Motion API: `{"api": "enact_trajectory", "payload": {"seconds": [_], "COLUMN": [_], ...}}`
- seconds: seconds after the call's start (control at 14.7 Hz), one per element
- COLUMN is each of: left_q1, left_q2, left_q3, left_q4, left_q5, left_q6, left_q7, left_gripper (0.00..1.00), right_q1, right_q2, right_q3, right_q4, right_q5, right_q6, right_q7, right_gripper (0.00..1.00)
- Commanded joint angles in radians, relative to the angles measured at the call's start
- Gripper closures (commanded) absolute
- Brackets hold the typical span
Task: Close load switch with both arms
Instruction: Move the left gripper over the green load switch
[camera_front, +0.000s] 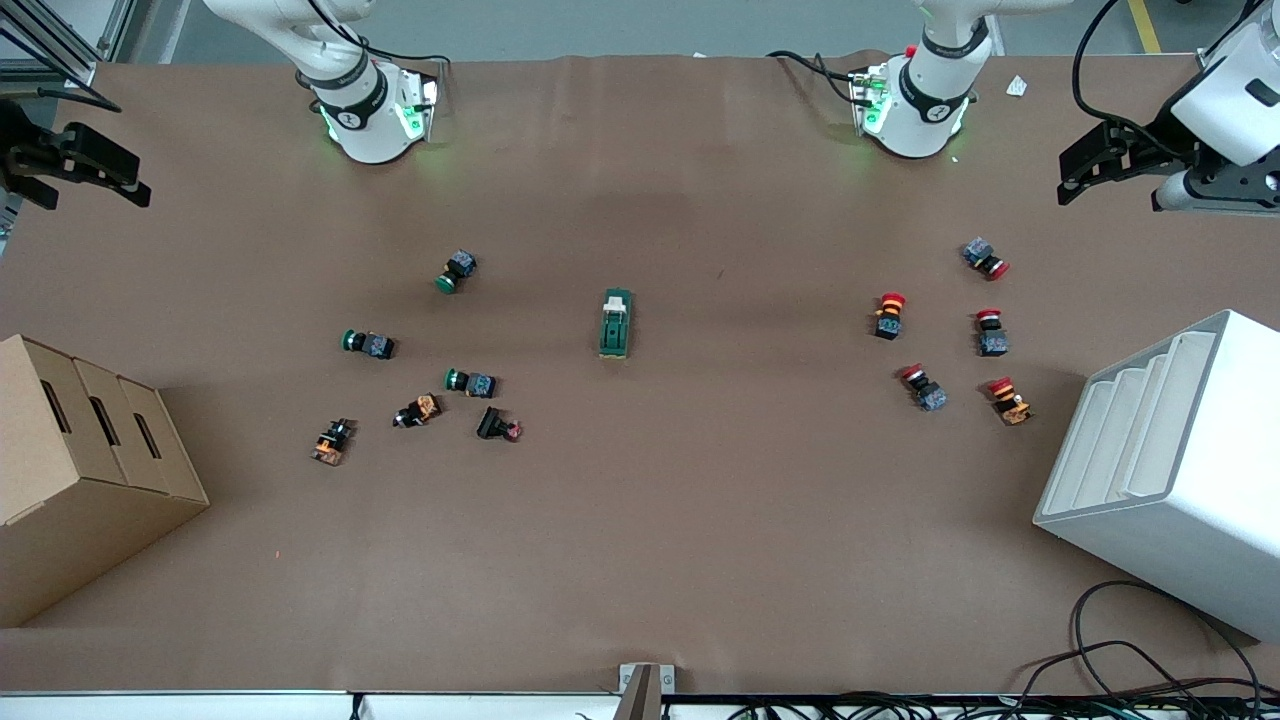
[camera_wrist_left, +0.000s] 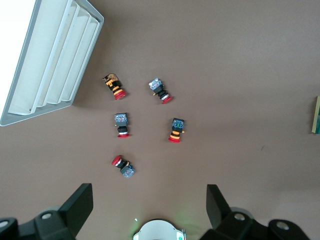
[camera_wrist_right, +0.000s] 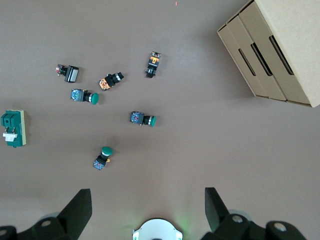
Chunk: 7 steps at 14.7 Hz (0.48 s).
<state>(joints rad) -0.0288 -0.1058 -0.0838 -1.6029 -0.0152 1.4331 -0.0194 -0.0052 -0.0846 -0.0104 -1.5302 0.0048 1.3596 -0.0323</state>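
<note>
Right gripper (camera_front: 75, 165) seen raised at right arm's end of table, jaws spread wide, nothing held. Cardboard box (camera_front: 90, 470) and green buttons (camera_front: 368, 344) noted at that end.

Switch (camera_front: 616, 324) found at table middle, between both button groups, about equally distant from each arm. Long axis aligned toward bases; white handle at end nearer bases.

Red buttons (camera_front: 890, 315) and white rack (camera_front: 1170, 470) noted at left arm's end. Left gripper (camera_front: 1110, 160) raised there, jaws wide, empty.

Judged: both arms must be brought inward to switch.
</note>
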Motion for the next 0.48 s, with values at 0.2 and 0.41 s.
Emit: {"api": "enact_trajectory", "payload": {"seconds": [0.2, 0.41], "left_q1": [-0.019, -0.019], "left_q2": [0.072, 0.133], "left_q3": [-0.019, -0.1], "left_q4": [0.107, 0.135], "left_q5": [-0.003, -0.005], "left_q6": [-0.019, -0.007], "left_q7": [-0.008, -0.016], "left_gripper": [0.0, 0.0], "right_q1": [-0.012, -0.01], "right_q2": [-0.03, -0.029], "right_q3": [-0.002, -0.002], "right_q4": [-0.033, -0.031], "right_q5": [0.023, 0.023], "right_q6": [0.001, 0.0], "right_q7": [-0.006, -0.008], "right_gripper": [0.0, 0.0]}}
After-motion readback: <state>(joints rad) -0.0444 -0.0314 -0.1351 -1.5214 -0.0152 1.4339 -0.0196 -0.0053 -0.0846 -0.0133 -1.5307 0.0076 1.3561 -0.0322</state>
